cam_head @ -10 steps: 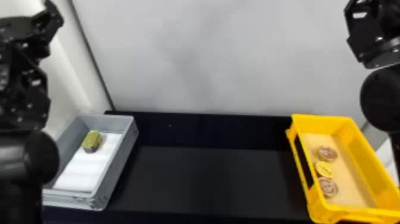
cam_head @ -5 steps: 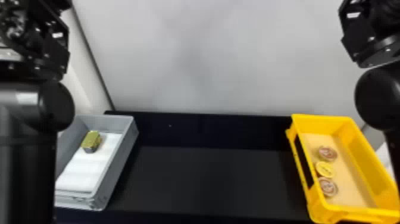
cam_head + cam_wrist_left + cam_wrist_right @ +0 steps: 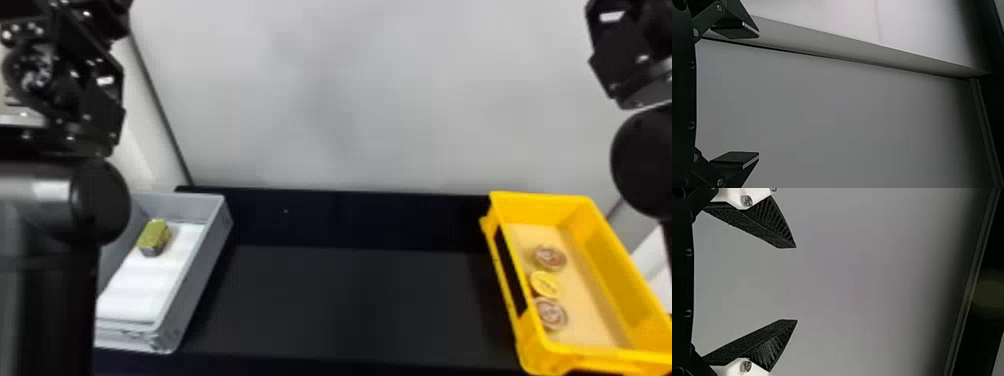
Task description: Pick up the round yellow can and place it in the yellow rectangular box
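**Round yellow can [image 3: 544, 285] lay in the yellow rectangular box [image 3: 612, 265]; placing looked done**

Head view: we found the can between two reddish-brown round tins, an upper one [image 3: 550, 257] and a lower one [image 3: 551, 314], near the box's inner long side. It looked like a small low disc, bright yellow on top with darker marks. It seemed to lie flat, lid up; whether it touched its neighbours, we couldn't tell. In the grey box [image 3: 195, 275] at the left, a yellow-topped angular tin [image 3: 154, 237] sat on a white liner [image 3: 135, 290]; its corners ruled it out as our round target. The left arm [image 3: 75, 200] partly hid that box, and the right arm [image 3: 642, 160] stood at the right edge.

Left wrist view: the left gripper [image 3: 758, 95] was spread wide with nothing between its fingers, facing a pale surface.

Right wrist view: the right gripper [image 3: 796, 284] was also released and empty, its ribbed fingertips well apart before a plain pale background.

We judged the step in hand to be the finish, after release. The next move called for no fresh grasp, just both arms kept clear of the boxes; a low pass over the yellow one could have knocked the tins.
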{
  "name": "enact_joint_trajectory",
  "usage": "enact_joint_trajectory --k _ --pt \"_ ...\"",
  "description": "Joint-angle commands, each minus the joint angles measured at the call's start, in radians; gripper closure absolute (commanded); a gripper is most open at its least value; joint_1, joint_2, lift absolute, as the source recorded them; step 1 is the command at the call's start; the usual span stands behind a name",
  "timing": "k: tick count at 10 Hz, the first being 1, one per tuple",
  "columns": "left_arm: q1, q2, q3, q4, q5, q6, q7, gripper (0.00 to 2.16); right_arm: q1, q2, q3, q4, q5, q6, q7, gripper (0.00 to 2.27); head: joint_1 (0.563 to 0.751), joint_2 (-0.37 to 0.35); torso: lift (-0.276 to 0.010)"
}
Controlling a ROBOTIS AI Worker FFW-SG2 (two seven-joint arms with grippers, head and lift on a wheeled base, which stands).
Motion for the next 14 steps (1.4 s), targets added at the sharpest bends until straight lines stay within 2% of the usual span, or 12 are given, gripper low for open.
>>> enact_joint_trajectory --k 1,3,6,14 --pt "0.003 0.002 0.003 -0.014 -0.004 0.005 -0.002 0.18 0.001 -0.001 0.000 -0.004 0.000 0.002 0.000 0.10 0.694 0.054 -0.003" --pt "0.015 -0.004 0.004 -0.032 -0.010 0.005 0.018 0.18 -0.002 0.001 0.000 -0.007 0.000 0.003 0.002 0.11 0.694 0.054 -0.003" --pt "0.031 -0.004 0.011 -0.054 -0.015 0.000 0.018 0.18 -0.002 -0.008 -0.006 -0.021 0.001 0.006 0.000 0.11 0.694 0.054 -0.003" --pt "0.049 -0.015 0.023 -0.075 -0.016 -0.014 0.029 0.18 0.001 -0.002 -0.004 -0.034 0.001 0.002 -0.017 0.09 0.694 0.054 -0.003"
